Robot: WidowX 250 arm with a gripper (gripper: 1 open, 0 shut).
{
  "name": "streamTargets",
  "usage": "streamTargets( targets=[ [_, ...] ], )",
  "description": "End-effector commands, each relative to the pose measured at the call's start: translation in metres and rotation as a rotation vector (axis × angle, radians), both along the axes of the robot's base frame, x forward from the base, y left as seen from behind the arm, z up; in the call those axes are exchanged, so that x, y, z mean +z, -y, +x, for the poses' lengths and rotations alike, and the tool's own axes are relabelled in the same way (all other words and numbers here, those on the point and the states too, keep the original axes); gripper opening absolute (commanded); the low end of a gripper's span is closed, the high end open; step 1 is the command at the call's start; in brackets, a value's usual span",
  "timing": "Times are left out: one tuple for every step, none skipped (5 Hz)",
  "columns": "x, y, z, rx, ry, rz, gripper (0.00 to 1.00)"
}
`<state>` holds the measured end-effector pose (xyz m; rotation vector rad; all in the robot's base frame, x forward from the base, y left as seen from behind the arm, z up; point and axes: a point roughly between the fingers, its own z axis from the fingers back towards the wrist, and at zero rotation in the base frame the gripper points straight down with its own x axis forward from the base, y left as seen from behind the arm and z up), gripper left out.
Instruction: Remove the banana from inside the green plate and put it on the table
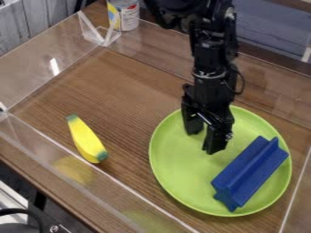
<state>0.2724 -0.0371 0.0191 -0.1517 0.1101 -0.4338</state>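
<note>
The yellow banana (85, 139) with dark tips lies flat on the brown wooden table (115, 91), left of the green plate (183, 159) and apart from its rim. My black gripper (203, 134) hangs over the plate's upper middle, pointing down, its fingers spread with nothing between them. It stands well to the right of the banana. A blue ridged block (250, 170) rests on the right side of the plate.
Clear acrylic walls (55, 55) run along the table's left and near edges. A small yellow and white container (119, 14) stands beyond the far wall. The arm rises from the gripper toward the top of the view.
</note>
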Motion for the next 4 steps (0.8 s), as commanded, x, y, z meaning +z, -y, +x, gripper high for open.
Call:
streamTargets(
  targets=[
    [0.0001,-0.0082,-0.0025,0.046,0.001,0.003,1.0],
    [-0.0002,-0.0094,-0.002,0.057,0.001,0.003,1.0],
    [-0.0002,-0.0113,-0.0018,0.071,0.002,0.005,1.0],
    [0.0001,-0.013,-0.0015,0.083,0.003,0.006,1.0]
  ],
)
